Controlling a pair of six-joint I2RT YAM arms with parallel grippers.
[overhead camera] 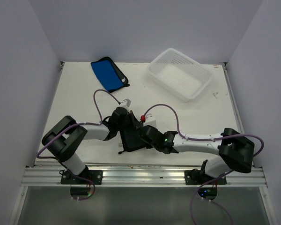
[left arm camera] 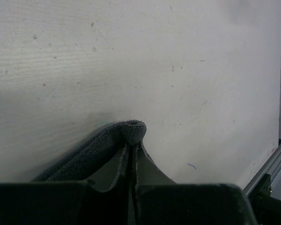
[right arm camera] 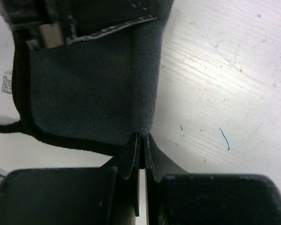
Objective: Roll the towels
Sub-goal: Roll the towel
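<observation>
Both jaws are pinched fully together on cloth: my left gripper [left arm camera: 132, 149] nips a folded edge of the dark towel [overhead camera: 130, 139], and my right gripper [right arm camera: 141, 142] nips another edge. To roll well, I judge both pinches should travel together, with the edge taut and level. The towel is fuzzy grey-purple with black binding, at the table's [overhead camera: 75, 93] near middle. The blue towel [overhead camera: 107, 74] lies far left.
</observation>
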